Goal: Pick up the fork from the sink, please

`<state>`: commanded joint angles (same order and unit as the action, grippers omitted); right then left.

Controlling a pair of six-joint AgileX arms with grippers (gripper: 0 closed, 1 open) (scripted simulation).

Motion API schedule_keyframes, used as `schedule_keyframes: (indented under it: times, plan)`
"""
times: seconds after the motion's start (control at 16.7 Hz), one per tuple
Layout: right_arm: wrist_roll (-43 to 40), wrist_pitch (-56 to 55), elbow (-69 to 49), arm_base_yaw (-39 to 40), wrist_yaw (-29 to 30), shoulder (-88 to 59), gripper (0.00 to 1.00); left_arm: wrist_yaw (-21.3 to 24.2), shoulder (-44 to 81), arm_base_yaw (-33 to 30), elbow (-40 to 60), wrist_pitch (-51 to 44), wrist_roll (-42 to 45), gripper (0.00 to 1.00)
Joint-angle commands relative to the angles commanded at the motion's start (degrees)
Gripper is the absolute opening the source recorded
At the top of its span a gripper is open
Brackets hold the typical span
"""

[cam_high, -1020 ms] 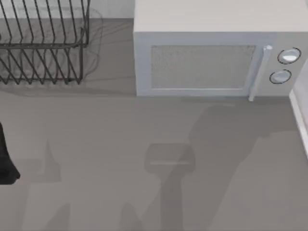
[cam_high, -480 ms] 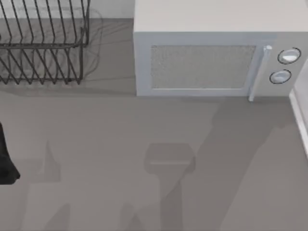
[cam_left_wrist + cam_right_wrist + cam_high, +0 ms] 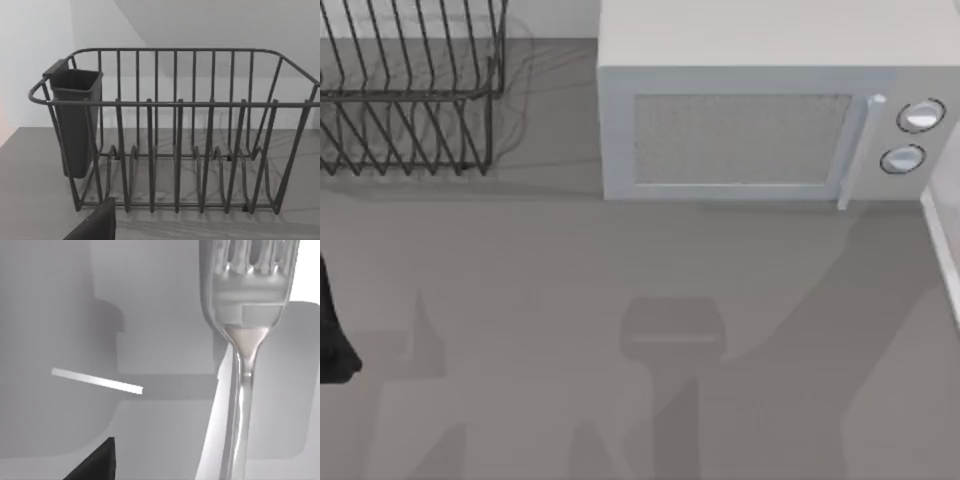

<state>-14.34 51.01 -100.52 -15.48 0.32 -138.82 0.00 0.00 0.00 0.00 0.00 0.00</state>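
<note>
Top view: arm shadow has swung right; fork [image 3: 245,340] close up, pincer state unclear.

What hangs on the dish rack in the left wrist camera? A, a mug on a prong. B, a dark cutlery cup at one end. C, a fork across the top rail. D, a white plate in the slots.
B: a dark cutlery cup hangs on one end of the wire rack, whose slots hold no plate, fork or mug.
</note>
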Motion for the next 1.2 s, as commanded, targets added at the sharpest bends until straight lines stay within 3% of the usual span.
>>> schedule_keyframes:
  times: [0.24, 0.54, 1.2]
  plan:
    - [0.05, -8.6, 4.09, -0.1, 0.05, -4.91, 1.0, 0.0, 0.0, 0.0, 0.0, 0.0, 0.0, 1.0]
    - [0.05, -9.32, 4.49, -0.12, 0.06, -5.52, 1.0, 0.0, 0.0, 0.0, 0.0, 0.0, 0.0, 1.0]
    - [0.05, -9.32, 4.49, -0.12, 0.06, -5.52, 0.17, 0.0, 0.0, 0.0, 0.0, 0.0, 0.0, 1.0]
